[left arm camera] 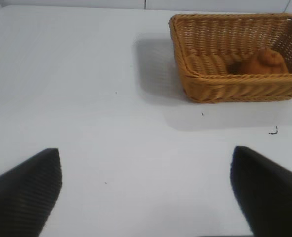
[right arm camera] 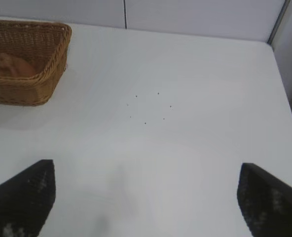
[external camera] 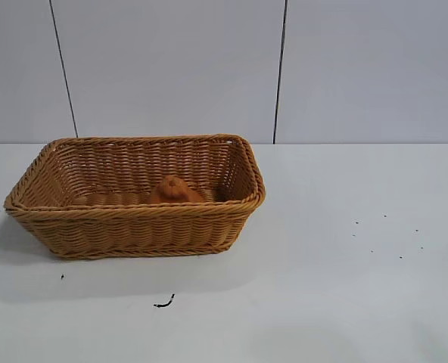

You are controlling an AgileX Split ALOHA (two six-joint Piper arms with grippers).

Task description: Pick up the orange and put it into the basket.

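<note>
The orange [external camera: 174,190] already sits inside the basket [external camera: 133,219], well ahead of both hands and touching neither. The left hand [left arm camera: 146,192] is spread wide and empty over the bare white bench [left arm camera: 87,98]; the right hand [right arm camera: 146,197] likewise, with the basket farther off to its side. The fruit is matte, lumpy and knobbed; the wicker is ribbed, flared and braid-rimmed. The placing looks done.

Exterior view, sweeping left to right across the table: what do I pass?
Basket's left rim → orange inside the basket → basket's right rim → cluster of small dark specks on the bare table.
</note>
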